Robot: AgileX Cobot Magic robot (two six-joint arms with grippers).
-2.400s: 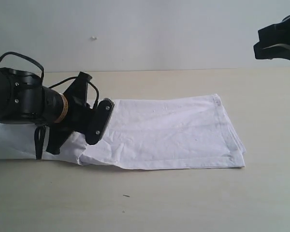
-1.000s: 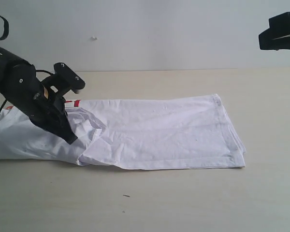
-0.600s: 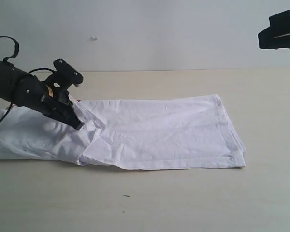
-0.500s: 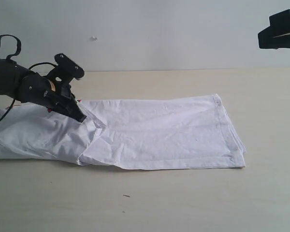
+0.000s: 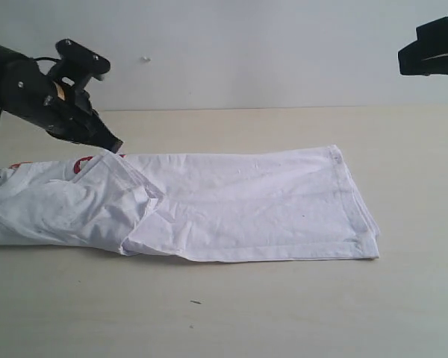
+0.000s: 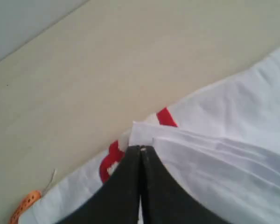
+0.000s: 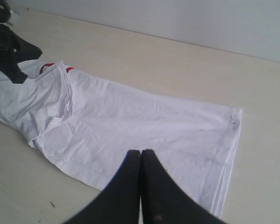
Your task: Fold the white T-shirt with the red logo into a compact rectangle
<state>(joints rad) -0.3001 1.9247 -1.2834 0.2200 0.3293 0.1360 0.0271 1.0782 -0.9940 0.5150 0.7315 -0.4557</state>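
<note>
Left hand [image 5: 113,144] has the step, by my reading: bringing the collar end of the large white cotton T-shirt [image 5: 246,201] over toward the hemmed end, so the long strip halves into a rectangle.

Nearest the exterior camera, past the bare pale tabletop [image 5: 284,313], the shirt's near long edge lies straight on the right half. On the left it bulges into a loose, wrinkled pocket. That slack should come up with the fold, so the lift wants to go high enough to clear it before travelling right. The landing should set edge on edge at the hem.

Farther back, the long red logo patch with white letters [image 5: 81,165] peeks out beside a raised flap at the far edge. A small orange neck tag [image 6: 23,205] shows in the left wrist view near the logo's end. One risk is that the layers fan apart just beside the tips, so only the top ply may follow.

At that far edge the left hand's jaws are pressed together. They hold nothing and hover above the shirt, clear of the thin corner of the flap. Right hand [image 7: 141,152] is closed too, holds nothing, and hangs well above the shirt on the right side.
</note>
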